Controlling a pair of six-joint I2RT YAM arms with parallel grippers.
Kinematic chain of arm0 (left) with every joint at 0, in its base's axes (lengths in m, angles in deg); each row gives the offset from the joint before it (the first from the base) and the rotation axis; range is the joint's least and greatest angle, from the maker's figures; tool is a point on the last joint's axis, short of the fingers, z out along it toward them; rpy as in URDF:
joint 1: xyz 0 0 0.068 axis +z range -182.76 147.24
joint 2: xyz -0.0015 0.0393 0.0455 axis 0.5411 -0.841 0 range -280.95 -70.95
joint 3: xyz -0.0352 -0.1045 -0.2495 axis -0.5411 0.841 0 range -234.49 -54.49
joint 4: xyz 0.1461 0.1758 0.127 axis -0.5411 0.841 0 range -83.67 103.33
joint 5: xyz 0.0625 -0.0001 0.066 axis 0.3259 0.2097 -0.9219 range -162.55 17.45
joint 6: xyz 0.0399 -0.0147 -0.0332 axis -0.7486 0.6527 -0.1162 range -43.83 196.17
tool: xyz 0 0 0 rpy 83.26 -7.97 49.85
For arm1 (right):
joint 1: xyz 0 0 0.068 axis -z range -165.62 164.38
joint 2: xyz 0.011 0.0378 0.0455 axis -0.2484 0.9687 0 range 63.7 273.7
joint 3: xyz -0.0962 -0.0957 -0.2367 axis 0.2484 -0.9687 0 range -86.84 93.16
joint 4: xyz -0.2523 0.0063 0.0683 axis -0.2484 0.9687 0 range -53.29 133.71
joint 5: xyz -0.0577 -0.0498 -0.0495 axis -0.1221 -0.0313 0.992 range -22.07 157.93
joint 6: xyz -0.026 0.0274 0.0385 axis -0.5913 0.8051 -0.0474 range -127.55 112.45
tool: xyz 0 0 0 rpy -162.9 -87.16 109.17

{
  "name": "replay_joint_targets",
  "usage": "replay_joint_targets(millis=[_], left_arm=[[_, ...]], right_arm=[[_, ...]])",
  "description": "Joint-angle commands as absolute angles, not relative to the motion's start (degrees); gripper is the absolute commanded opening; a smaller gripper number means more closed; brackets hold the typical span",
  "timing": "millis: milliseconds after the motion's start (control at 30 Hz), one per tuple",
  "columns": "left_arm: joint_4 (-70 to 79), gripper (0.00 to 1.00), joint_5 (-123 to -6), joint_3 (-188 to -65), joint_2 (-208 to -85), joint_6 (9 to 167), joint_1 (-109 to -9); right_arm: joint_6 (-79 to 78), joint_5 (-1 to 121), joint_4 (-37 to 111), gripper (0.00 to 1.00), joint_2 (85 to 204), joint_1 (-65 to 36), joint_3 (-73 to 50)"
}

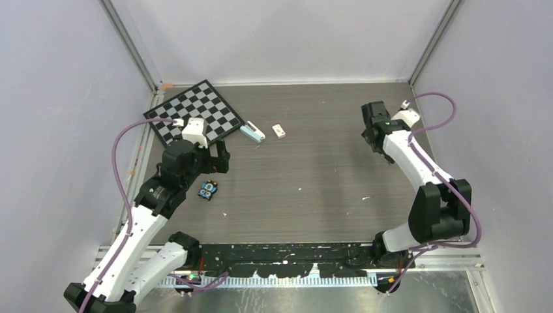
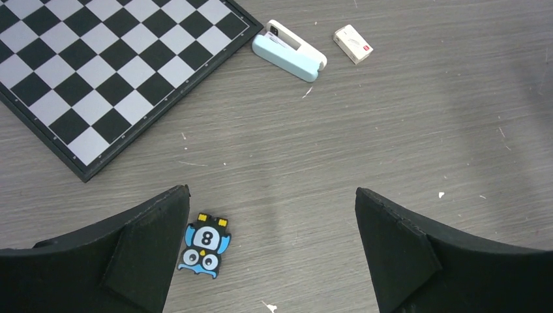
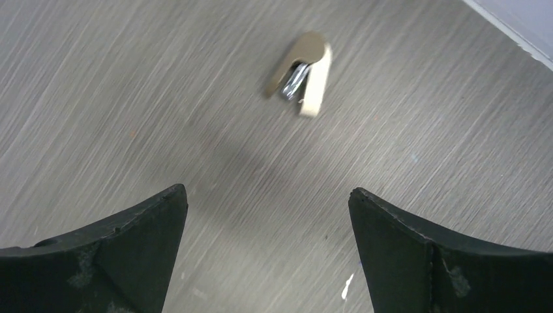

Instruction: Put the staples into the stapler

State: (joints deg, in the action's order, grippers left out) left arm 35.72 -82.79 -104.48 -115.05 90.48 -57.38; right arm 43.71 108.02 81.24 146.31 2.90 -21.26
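We hold our left gripper (image 2: 271, 190) spread wide and empty over the left side of the table (image 1: 313, 182), our right gripper (image 3: 267, 189) likewise near its far right corner; we count two staplers (image 2: 290, 55) toward the far edge, one white box (image 2: 353, 44), one chessboard (image 2: 98, 72)

Pale blue-and-white stapler (image 2: 290, 57), lying on grey table (image 2: 339, 163), just beside chessboard (image 2: 98, 72) corner

One each: blue stapler (image 2: 289, 54), box (image 2: 353, 44), chessboard (image 2: 111, 72), gadget (image 2: 205, 244) (owl-faced), tan stapler (image 3: 303, 72).
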Motion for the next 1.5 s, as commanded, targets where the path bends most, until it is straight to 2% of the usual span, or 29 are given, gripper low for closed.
replay_joint_targets(millis=[0,67,167,500,800,933,1000,1133,1333,1467], left_arm=[[35.57,1.0,-81.68,-104.08,-113.37,89.62,-57.37],[35.58,1.0,-82.5,-103.97,-113.16,89.62,-57.37],[35.91,1.0,-82.07,-103.6,-112.84,89.54,-57.37],[34.96,1.0,-79.7,-102.68,-111.12,87.49,-57.45],[34.59,0.98,-80.79,-102.3,-110.5,86.56,-57.45],[35.49,0.94,-80.42,-103.09,-110.83,86.75,-57.45],[35.86,0.92,-80.54,-103.45,-111.29,87.09,-57.45],[37.3,0.86,-80.62,-104.87,-113.04,88.0,-57.41],[36.13,0.84,-78.18,-105.92,-113.66,91.71,-57.37],[35.38,0.84,-75.28,-106.2,-115.37,99.63,-57.28]], right_arm=[[48.61,108.63,77.1,0.94,149.78,9.47,-19.69],[47.73,105.92,74.15,0.85,151.91,12.89,-19.83],[48.12,104.79,71.76,0.78,154.73,16.26,-19.61],[48.58,101.6,68.25,0.83,161.98,22.98,-19.06],[47.77,96.22,65.09,0.83,168.01,25.45,-18.41],[46.46,95.77,64.97,0.74,168.66,25.39,-18.28],[44.82,95.77,65.05,0.66,168.12,25.28,-18.24],[41.19,95.52,64.96,0.52,166.74,23.25,-18.37],[35.62,94.81,64.25,0.43,162.58,13.45,-17.9],[30.9,88.08,62.79,0.4,158.64,4.33,-18.66]])
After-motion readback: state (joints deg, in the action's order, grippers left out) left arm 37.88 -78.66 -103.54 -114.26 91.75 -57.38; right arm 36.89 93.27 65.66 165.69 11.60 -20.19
